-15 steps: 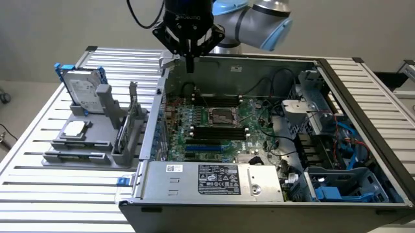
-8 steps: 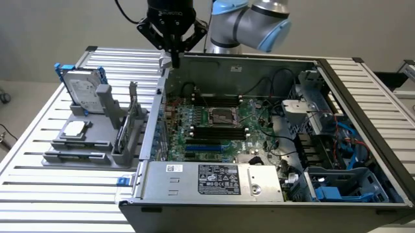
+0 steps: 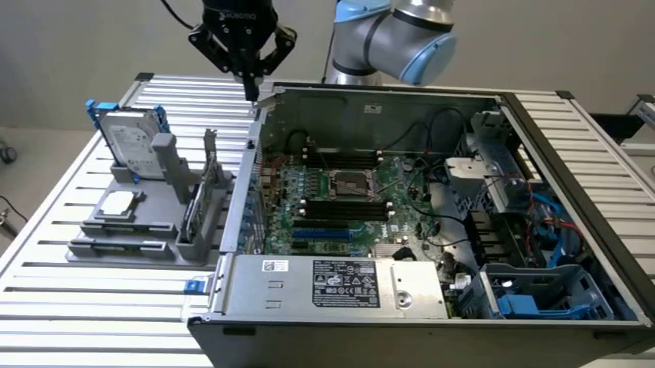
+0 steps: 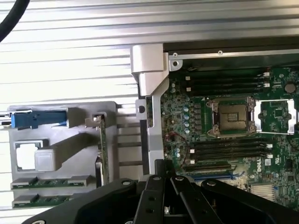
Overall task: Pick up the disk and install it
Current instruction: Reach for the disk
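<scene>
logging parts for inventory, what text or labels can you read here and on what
"DELL": white print on the motherboard
Sticker on the power supply: too small to read
White label on the disk: too small to read
Lettering on the gripper body: blurred, unreadable

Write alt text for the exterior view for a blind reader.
A black gripper, jaws shut, hangs over a corner of the open computer case. The silver-grey hard drive in its blue plastic carrier stands upright in a grey holder.
</scene>
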